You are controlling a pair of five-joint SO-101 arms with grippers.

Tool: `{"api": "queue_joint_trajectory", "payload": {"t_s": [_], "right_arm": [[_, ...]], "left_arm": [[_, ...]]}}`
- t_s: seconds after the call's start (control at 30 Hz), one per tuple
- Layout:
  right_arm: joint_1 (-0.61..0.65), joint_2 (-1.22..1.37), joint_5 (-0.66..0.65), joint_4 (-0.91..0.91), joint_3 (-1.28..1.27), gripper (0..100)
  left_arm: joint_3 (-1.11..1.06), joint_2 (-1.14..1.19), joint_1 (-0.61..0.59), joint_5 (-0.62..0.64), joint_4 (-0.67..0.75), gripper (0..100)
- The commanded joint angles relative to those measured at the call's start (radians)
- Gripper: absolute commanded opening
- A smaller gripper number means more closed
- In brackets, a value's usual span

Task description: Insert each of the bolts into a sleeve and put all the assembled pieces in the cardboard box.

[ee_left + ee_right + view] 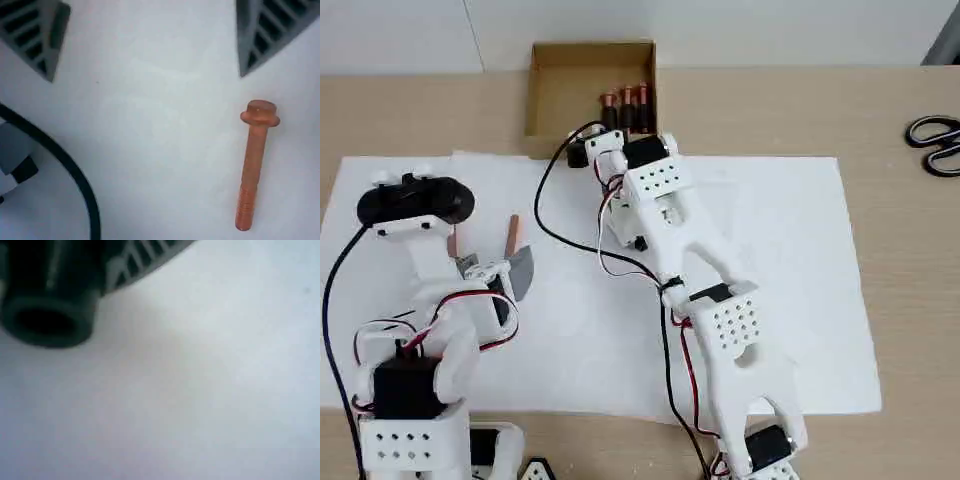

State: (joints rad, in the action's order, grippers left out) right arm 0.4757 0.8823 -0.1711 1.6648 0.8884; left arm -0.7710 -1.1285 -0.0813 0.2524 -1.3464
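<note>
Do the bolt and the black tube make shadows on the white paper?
Left wrist view: the bolt casts only a thin, faint shadow on the paper, so the light is soft. Right wrist view: a wide, dim patch lies on the paper under the held sleeve. High view: even light, no glare on the paper.

High view looks down on the table (880, 100); wrist views face its paper (150, 125) closely, the left sharing the bolt (255, 165).
</note>
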Motion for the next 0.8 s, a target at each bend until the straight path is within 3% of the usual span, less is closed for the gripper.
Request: {"api": "queue_joint_trajectory", "payload": {"t_s": [0.0, 0.47, 0.77], "right_arm": [[-0.012, -0.136, 0.037, 0.018, 0.008, 0.3], [-0.005, -0.441, 0.046, 0.01, -0.503, 0.3], [-0.007, -0.476, 0.046, -0.142, -0.667, 0.3]], "left_arm": [[0.004, -0.008, -0.008, -0.009, -0.006, 23], [0.004, -0.008, -0.008, -0.009, -0.006, 23], [0.004, -0.008, -0.006, -0.009, -0.006, 23]]}}
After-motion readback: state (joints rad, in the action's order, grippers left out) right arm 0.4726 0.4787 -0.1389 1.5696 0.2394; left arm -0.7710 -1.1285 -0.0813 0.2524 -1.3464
